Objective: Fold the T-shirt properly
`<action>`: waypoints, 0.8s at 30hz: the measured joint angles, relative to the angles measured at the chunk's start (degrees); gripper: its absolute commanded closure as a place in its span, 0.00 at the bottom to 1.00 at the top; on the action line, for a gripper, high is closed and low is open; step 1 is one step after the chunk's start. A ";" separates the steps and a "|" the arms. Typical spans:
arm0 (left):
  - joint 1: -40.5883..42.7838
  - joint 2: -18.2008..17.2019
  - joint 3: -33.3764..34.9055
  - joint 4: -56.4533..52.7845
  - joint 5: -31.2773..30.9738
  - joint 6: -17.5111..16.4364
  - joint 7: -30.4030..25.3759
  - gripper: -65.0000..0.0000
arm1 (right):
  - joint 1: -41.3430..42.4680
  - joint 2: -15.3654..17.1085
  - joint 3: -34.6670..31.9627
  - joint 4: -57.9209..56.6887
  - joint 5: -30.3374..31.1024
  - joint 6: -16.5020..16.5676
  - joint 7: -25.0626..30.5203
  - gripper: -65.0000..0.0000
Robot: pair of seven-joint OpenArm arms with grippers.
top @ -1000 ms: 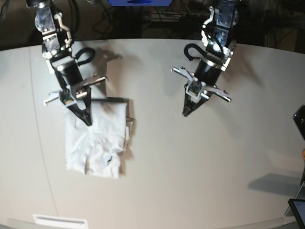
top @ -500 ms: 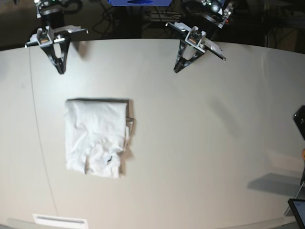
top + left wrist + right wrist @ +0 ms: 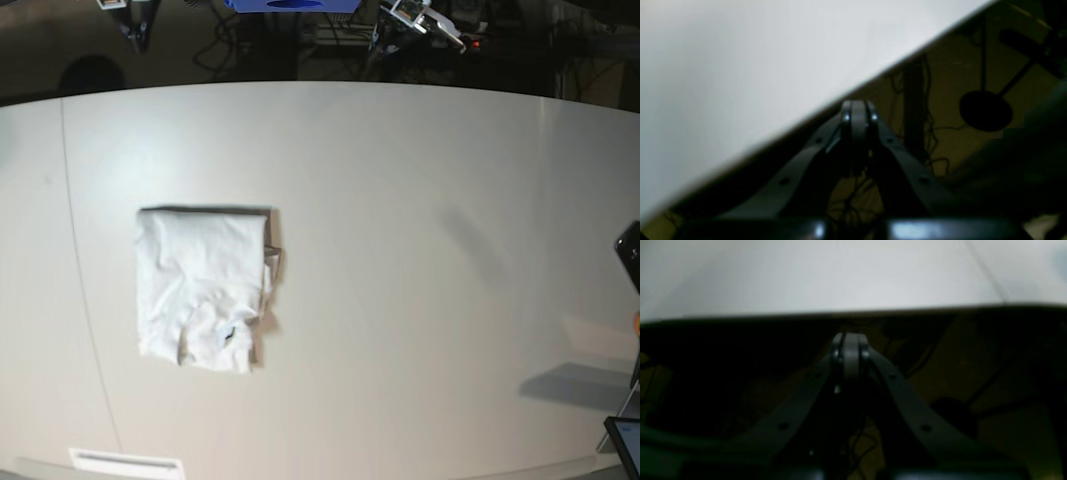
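Base view only: T-shirt (image 3: 205,288) folded into a rough rectangle, lying on the left part of the table (image 3: 420,250), well apart from both arms. Left gripper (image 3: 858,115) and right gripper (image 3: 848,350) each pressed closed on nothing, beyond the table's far edge. Wrist views blurred; dark floor and what look like cables (image 3: 917,110) beneath. Tabletop off-white, smooth.
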 measured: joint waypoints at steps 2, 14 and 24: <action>1.14 -0.13 0.31 -2.69 -0.02 0.02 -1.16 1.00 | -0.35 0.13 -1.66 -2.99 0.44 -0.31 0.33 1.00; -6.32 3.74 0.31 -27.54 -0.50 0.20 -1.88 1.00 | 14.38 0.11 -18.29 -37.09 0.09 -7.85 0.42 1.00; -31.95 10.80 0.35 -78.14 -1.09 0.63 -1.79 1.00 | 33.70 -1.09 -20.57 -67.67 0.02 -8.24 -0.24 1.00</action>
